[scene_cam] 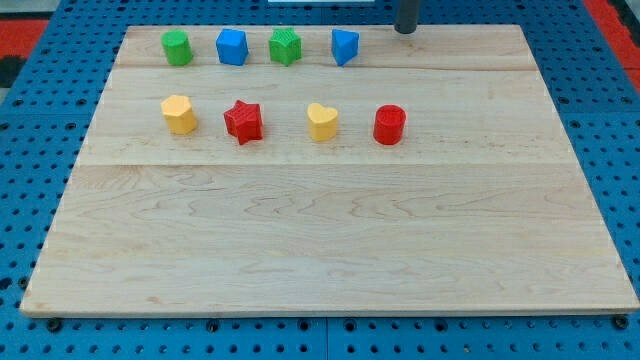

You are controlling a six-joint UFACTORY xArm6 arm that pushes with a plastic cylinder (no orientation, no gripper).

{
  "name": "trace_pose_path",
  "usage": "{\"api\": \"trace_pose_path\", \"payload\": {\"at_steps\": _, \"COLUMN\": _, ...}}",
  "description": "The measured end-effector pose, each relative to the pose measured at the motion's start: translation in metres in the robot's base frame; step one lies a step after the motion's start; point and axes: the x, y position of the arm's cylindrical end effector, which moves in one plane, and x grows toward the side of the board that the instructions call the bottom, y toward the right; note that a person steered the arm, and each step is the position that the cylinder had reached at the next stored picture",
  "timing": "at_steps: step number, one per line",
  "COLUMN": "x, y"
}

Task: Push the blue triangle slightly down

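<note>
The blue triangle (345,46) sits in the top row of blocks on the wooden board (330,230). My tip (406,30) is at the board's top edge, to the right of the blue triangle and a little above it, with a gap between them. It touches no block.
The top row also holds a green block (177,47), a blue block (231,46) and a green star-like block (285,46). The row below holds a yellow block (179,114), a red star (243,121), a yellow heart (322,121) and a red cylinder (389,125).
</note>
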Motion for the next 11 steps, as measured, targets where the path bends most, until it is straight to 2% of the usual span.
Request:
{"api": "trace_pose_path", "payload": {"at_steps": 7, "x": -0.002, "y": -0.001}}
{"api": "trace_pose_path", "payload": {"at_steps": 11, "x": 0.001, "y": -0.071}}
